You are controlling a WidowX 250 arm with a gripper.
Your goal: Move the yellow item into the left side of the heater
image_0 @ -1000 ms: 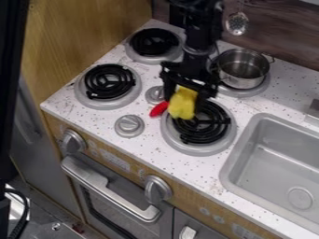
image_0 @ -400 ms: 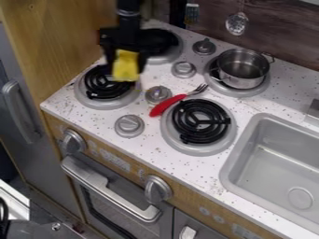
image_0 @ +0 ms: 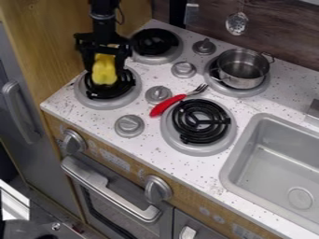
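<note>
Currently the gripper (image_0: 104,70) has its fingers clenched on the yellow item (image_0: 104,69), at the front left burner (image_0: 107,87). The item's long axis runs roughly up and down the view, its lower end pointing toward the coil.

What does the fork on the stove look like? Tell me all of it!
The fork has a thick red handle and a shiny, metal-looking end with prongs. It lies on the speckled white stove top, between two round knobs and the black burner nearest the sink. Its prongs point toward the pot; its red end points toward the front.
</note>
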